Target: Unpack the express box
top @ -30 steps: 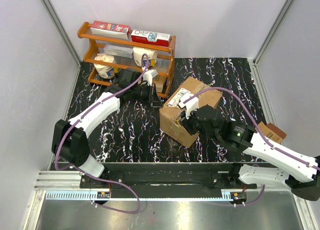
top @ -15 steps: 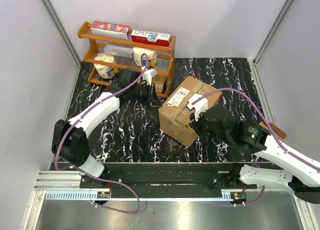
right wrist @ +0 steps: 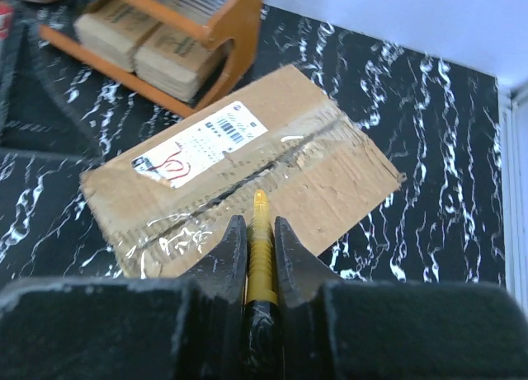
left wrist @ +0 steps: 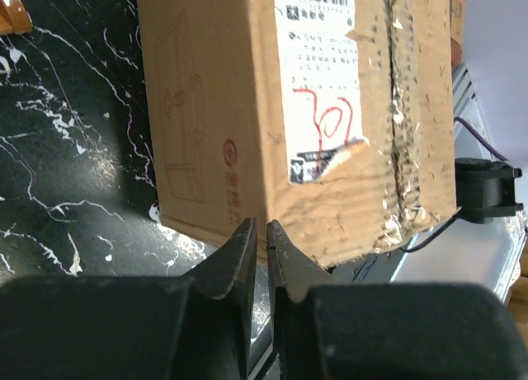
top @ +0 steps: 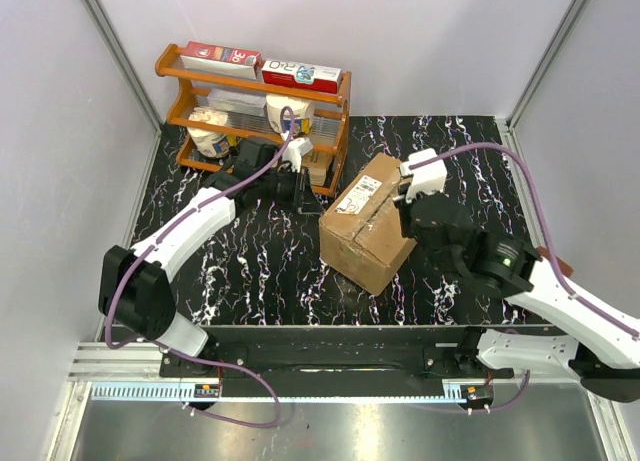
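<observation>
The unpacking looks to be at the opening stage. The express box (top: 365, 226) sits on the black marbled table (top: 470, 151), turned at an angle, just in front of the right end of the wooden rack (top: 344, 131) and between the two grippers. Its top flaps lie flat and closed. The taped seam (right wrist: 247, 178) down the middle looks ragged and partly slit under the clear tape, so the cutting seems under way or nearly done. How deep the cut goes cannot be told. Spreading the flaps and lifting out whatever is inside are left. None of the contents show.

The right gripper (right wrist: 261, 236) has its jaws closed tight on a slim gold-coloured tool (right wrist: 261, 223), the tip of which points at the seam from above and appears clear of the cardboard. The left gripper (left wrist: 260, 236) hangs near the box's labelled end, its jaws drawn together to a thin slit with nothing between them.

By count there is one express box, bearing one white label (top: 358, 194) with red scrawl. There is one rack, with two flat red-and-white boxes (top: 220, 56) on its top shelf and two small tan cartons (right wrist: 106, 30) side by side on its bottom shelf. The pale items on the middle shelf are too unclear to count. One tool is in use, between two arms.
</observation>
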### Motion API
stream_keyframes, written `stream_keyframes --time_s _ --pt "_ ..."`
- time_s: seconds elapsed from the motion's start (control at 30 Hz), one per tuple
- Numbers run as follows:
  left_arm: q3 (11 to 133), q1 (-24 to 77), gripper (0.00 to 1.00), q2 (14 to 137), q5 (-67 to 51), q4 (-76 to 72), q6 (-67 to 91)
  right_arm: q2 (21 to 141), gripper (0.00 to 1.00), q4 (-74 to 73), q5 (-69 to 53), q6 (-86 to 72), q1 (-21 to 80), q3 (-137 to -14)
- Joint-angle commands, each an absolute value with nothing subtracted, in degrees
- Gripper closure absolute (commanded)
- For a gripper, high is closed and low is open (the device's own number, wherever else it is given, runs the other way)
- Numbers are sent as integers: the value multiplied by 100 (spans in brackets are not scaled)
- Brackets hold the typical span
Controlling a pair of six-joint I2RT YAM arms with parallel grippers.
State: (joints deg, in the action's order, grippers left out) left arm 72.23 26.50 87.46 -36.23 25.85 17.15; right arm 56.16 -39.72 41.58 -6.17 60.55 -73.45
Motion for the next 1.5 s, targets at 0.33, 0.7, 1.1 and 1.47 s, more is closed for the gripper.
stream_keyframes --time_s 0.33,0.7,1.1,1.47 --pt "6434 2909 59 8183 -4096 2066 1582 6029 100 -4394 4430 -2671 5151 -7541" --pt "6091 3234 54 8183 -4315 1837 1714 6521 100 -5230 4157 -3472 4781 -7603" --pt "5924 3419 48 8288 -4315 1047 2355 6794 100 -4256 4069 -2515 4342 -7058" --pt "6345 3480 41 8552 -3683 1238 2505 6777 100 -3621 3771 -1485 3885 -7487"
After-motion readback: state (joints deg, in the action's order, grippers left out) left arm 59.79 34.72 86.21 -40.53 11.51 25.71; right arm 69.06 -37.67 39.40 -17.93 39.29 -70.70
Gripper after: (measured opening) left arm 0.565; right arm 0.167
